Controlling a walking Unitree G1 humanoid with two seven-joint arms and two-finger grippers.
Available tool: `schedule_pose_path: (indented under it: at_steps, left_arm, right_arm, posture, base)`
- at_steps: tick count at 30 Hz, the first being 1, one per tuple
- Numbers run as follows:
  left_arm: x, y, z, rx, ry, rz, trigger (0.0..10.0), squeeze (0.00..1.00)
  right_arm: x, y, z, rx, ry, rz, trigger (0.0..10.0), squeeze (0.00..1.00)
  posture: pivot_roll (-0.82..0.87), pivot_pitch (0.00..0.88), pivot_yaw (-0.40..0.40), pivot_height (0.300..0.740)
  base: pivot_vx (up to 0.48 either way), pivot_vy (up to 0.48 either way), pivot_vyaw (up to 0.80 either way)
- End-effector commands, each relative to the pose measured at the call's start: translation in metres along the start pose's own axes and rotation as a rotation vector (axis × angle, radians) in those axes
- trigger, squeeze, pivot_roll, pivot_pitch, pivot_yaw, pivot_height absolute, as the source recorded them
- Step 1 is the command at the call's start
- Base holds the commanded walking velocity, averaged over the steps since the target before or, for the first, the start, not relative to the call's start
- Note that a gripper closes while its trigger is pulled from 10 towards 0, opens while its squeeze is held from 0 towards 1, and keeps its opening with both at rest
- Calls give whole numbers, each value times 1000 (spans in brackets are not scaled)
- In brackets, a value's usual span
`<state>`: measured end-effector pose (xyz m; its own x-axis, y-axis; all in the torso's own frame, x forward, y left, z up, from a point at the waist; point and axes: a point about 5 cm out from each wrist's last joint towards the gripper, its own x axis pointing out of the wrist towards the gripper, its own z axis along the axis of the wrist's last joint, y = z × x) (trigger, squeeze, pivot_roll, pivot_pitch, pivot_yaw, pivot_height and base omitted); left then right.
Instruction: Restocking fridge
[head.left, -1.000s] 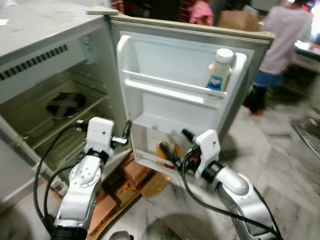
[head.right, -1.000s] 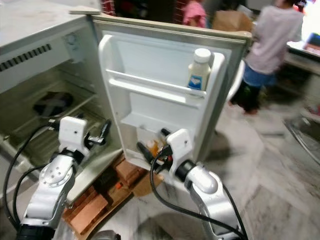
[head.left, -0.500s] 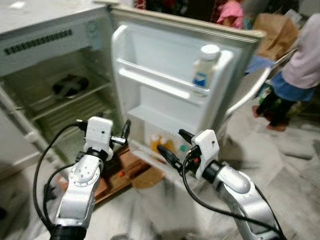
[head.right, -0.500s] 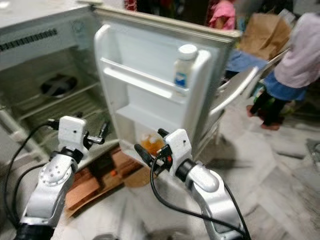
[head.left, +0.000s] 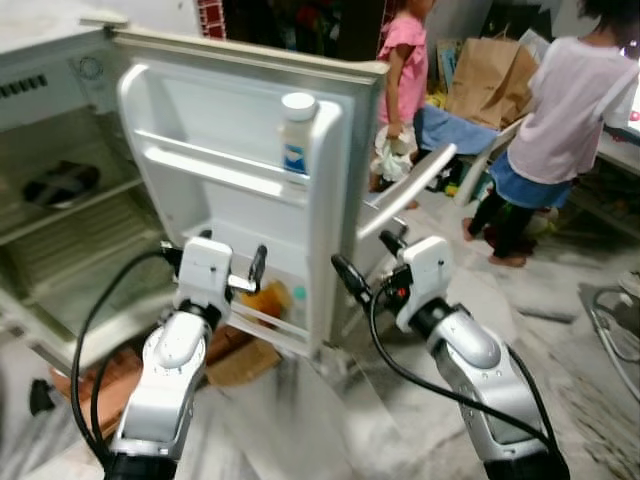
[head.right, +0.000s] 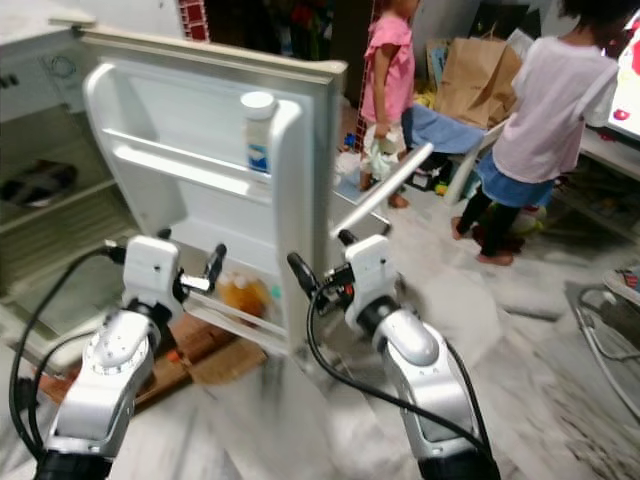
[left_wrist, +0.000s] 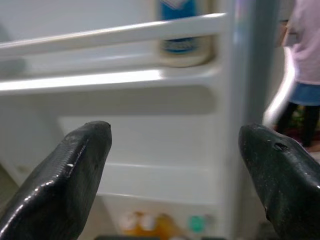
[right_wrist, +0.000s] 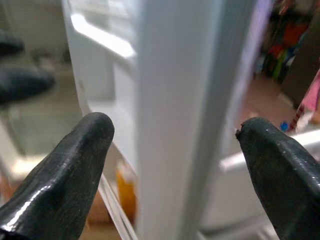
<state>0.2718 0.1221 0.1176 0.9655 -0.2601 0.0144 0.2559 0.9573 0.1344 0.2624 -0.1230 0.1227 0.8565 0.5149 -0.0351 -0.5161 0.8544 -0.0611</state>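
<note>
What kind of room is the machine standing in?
Probably a lived-in home, perhaps a kitchen corner. An open fridge stands with a bottle in its door shelf, two people stand on the marble floor, and a paper bag sits behind.

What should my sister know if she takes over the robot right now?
Left gripper: open, holding nothing, in front of the inside of the fridge door.
Right gripper: open, holding nothing, level with the door's outer edge.
White bottle stands on the upper door shelf; orange bottles sit in the bottom door shelf.
A dark dish is on a shelf inside the fridge.
Two people stand beyond the door.
Left to do: neither gripper has an item to stock yet; the door is open.
</note>
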Motion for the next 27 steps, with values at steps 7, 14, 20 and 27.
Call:
schedule_pose_path:
  at_steps: [7,14,20,27]
  left_arm:
    - [-3,16,-6,-6,64,88,10000,0]
    - [-1,15,-7,-8,66,97,10000,0]
    - [-3,16,-10,-44,105,120,10000,0]
    - [-11,4,-19,-125,188,44,10000,0]
  right_arm:
    - [10,6,13,-17,-65,24,10000,0]
    - [10,5,13,-20,-71,22,10000,0]
    - [10,10,9,-19,-52,66,10000,0]
    - [9,16,4,-25,-35,124,10000,0]
  posture:
    - [38,53,16,740]
    - [38,49,15,740]
    - [44,44,12,740]
    - [56,37,9,740]
  base:
    - [377,-294,789]
    - [367,-288,784]
    - [42,0,206]
    - [0,0,0]
